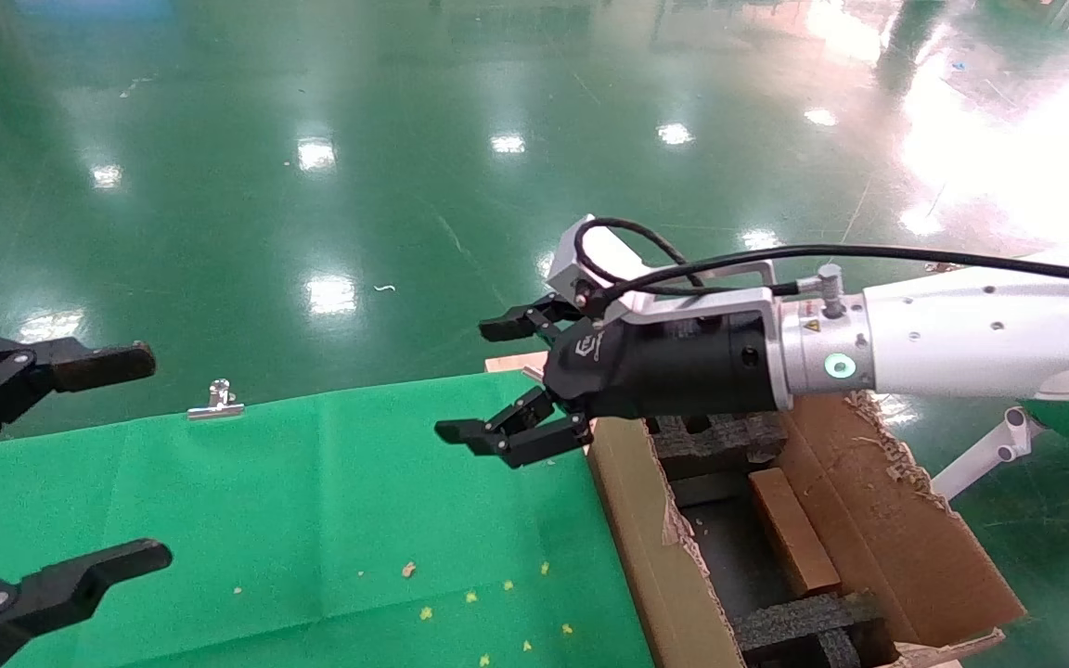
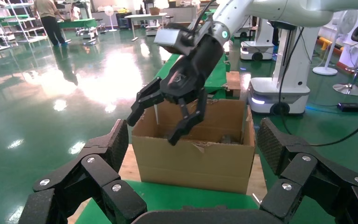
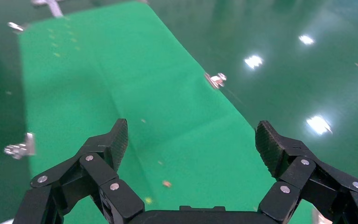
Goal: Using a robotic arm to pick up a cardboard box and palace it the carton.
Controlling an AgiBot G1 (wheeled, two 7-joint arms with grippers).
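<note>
The large brown carton (image 1: 878,520) with ragged flaps and black foam inserts (image 1: 715,441) stands at the right end of the green table. The small brown cardboard box (image 1: 792,531) lies inside it between the foam pieces. My right gripper (image 1: 479,380), on the white arm with the green-lit ring, is open and empty. It hovers over the table's end beside the carton's left wall. In the left wrist view it (image 2: 168,116) hangs above the carton's (image 2: 196,158) near wall. In its own view it (image 3: 193,140) faces bare green cloth. My left gripper (image 1: 149,456) is open and empty at the far left.
The green cloth (image 1: 312,520) carries small yellow crumbs (image 1: 470,598). A metal clip (image 1: 215,401) holds its far edge, and more clips (image 3: 216,79) show in the right wrist view. Glossy green floor lies beyond. Another robot base (image 2: 279,93) stands behind the carton.
</note>
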